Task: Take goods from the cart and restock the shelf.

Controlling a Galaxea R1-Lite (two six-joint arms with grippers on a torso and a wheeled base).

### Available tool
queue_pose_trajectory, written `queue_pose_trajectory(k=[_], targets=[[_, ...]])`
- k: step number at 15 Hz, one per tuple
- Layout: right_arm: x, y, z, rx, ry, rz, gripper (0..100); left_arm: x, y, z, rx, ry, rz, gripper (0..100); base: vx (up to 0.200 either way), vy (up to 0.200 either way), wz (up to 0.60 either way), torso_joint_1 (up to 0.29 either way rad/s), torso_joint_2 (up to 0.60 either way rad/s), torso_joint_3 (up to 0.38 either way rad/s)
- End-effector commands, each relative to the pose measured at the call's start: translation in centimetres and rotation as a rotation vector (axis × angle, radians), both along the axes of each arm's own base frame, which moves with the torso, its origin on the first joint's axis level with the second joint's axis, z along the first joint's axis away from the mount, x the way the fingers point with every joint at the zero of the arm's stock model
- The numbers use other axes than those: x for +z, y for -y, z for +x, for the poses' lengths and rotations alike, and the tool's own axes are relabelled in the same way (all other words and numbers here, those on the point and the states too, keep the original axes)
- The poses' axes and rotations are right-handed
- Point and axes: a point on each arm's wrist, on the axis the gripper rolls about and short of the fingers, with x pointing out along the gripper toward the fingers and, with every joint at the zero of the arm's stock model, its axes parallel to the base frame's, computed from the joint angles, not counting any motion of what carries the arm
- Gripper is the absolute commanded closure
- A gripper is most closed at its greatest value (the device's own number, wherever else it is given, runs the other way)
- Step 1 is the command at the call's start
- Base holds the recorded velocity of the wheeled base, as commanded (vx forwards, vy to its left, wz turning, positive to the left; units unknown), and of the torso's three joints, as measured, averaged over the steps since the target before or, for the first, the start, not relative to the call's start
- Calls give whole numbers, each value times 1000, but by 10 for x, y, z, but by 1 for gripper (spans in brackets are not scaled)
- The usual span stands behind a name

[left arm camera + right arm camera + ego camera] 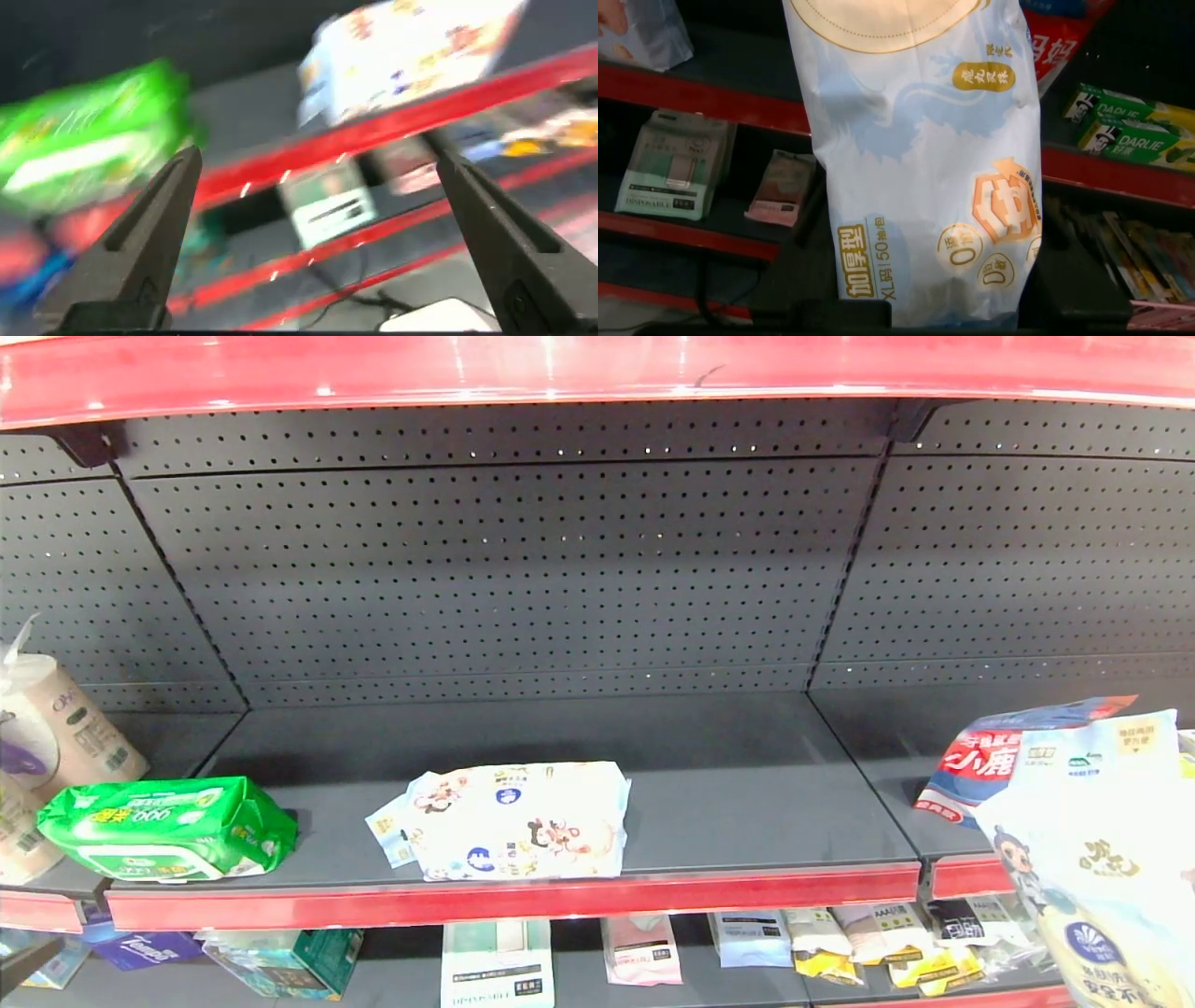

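A big white and blue bag with a cartoon figure hangs at the right, in front of the shelf's red front edge. My right gripper is shut on this bag, whose lower part sits between the dark fingers. On the dark shelf board lie a green wipes pack at the left and a white cartoon-printed pack in the middle. My left gripper is open and holds nothing. It hangs before the shelf edge, below the green pack and the white pack.
Paper rolls stand at the far left of the shelf. A red and blue pack lies on the right section behind the held bag. The lower shelf holds several small packs and green boxes. A red shelf overhangs above.
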Motion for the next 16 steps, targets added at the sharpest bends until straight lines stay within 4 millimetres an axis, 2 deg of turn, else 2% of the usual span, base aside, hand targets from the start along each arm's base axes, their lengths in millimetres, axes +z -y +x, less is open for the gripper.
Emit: queue_pose_trajectory(k=[1,2,4,6,8,10,11,16], targets=[[0,0,0,1,1,0,100,-16,-9,-33,203,102,-11,0,0,0,0,0,0,0],[0,0,0,1,1,0,100,-16,-9,-33,209,104,-12,0,0,0,0,0,0,0],[0,0,0,1,1,1,100,-17,-7,-31,415,77,-19,0,0,0,0,0,0,0],[0,0,0,1,1,1,100,-24,-6,-31,479,62,-15,0,0,0,0,0,0,0],[0,0,0,0,-2,14,100,-49,-4,-39,408,114,-27,0,0,0,0,0,0,0],[0,0,0,-1,-2,20,100,-51,-4,-35,376,149,-55,0,0,0,0,0,0,0],[0,0,0,-1,-2,18,100,-59,-3,-32,343,159,-84,0,0,0,0,0,0,0],[0,0,0,5,0,11,100,-59,-3,-32,337,155,-99,0,0,0,0,0,0,0]])
